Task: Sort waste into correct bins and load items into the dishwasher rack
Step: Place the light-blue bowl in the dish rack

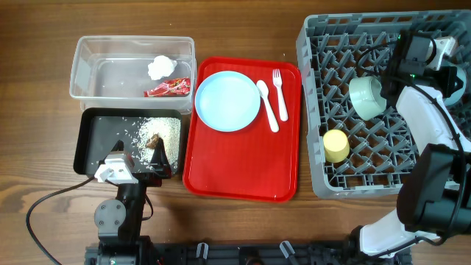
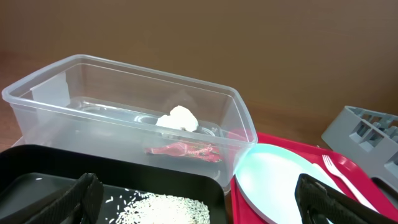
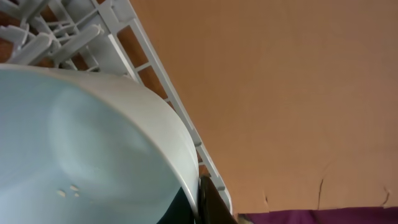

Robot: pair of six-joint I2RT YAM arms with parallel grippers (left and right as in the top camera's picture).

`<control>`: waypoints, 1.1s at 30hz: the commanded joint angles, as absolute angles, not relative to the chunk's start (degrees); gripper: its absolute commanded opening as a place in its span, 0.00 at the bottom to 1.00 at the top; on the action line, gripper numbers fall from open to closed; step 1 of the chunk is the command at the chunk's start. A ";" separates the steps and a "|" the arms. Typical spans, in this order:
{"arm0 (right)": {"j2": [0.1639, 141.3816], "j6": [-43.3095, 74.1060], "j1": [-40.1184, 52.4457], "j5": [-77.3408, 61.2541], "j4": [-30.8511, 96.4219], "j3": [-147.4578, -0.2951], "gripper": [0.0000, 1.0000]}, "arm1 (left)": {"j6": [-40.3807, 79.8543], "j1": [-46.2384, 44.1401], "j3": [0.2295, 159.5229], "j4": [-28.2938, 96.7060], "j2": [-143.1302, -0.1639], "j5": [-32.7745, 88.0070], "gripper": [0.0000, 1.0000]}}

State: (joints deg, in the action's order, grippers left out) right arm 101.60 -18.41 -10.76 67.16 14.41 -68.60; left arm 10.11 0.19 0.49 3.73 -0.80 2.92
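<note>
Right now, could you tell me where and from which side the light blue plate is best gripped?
Grip the plate by its rim at the front edge, coming in from the tray's front side. It lies flat on the red tray, so only the rim offers a pinch, and the spoon crowds its right edge.

Place: a robotics lab bench — dressed as a kitchen clearing station.
Surface: wood-grain counter [image 1: 243, 29], with the left arm [image 1: 116, 217] and right arm [image 1: 434, 199] rising from its 6 o'clock edge.
Kitchen props: grey dishwasher rack [image 1: 312, 103] at 3 o'clock, red serving tray [image 1: 243, 162] at centre.
Wiring: black cable [image 1: 55, 193] looping at 7 o'clock.
</note>
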 commanded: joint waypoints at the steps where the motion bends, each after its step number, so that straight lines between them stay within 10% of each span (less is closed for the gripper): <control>1: 102.54 -19.20 -10.11 67.99 16.95 -68.86 0.04 | 9.39 0.64 0.32 4.14 -0.40 3.38 1.00; 10: 102.56 -20.97 -7.64 62.81 19.73 -67.59 0.15 | 9.39 0.64 0.32 4.14 -0.40 3.38 1.00; 13: 102.56 -19.29 -7.18 63.00 20.25 -67.59 0.04 | 9.39 0.64 0.32 4.14 -0.40 3.38 1.00; 33: 102.56 -11.42 -13.26 64.73 22.31 -67.59 0.04 | 9.39 0.64 0.32 4.14 -0.40 3.38 1.00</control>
